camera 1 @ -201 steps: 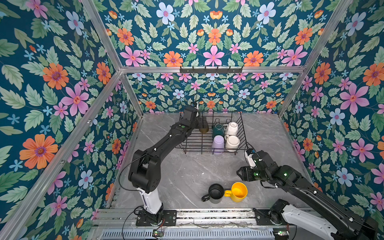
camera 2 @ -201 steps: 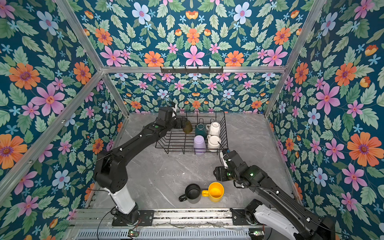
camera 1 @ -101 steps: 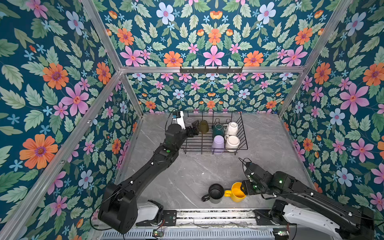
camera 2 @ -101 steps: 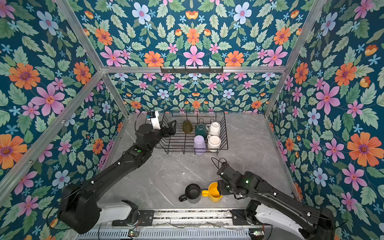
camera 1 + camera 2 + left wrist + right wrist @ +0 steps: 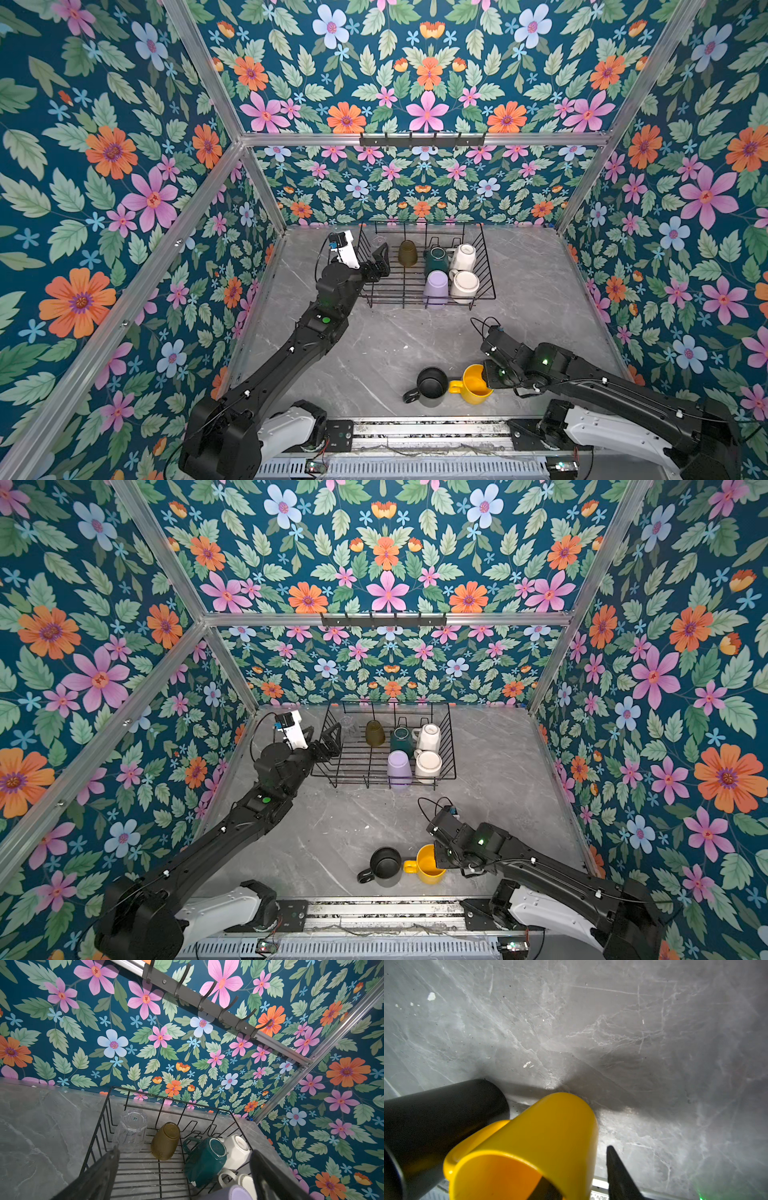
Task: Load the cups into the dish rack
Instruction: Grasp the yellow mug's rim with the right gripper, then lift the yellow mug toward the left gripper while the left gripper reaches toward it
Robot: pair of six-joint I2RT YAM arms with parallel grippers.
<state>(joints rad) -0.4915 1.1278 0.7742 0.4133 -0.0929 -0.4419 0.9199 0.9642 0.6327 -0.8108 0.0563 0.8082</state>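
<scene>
While the left gripper (image 5: 380, 261) hangs spread and empty at the dish rack's (image 5: 487, 270) left edge, the right gripper (image 5: 485, 376) straddles the yellow mug's (image 5: 471, 388) right wall, lower centre (upright, handle toward the black mug (image 5: 432, 384)). Clamped or not: not yet. Rack lies up-frame; right arm nearer.

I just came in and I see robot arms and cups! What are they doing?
They are loading cups into the dish rack. Six are in it already, like the lilac tumbler. The right arm has its jaws astride the wall of the yellow mug, one inside, one outside, not quite clamped. The black mug waits beside it on the table. The left arm hangs by the rack, jaws open and empty.
</scene>
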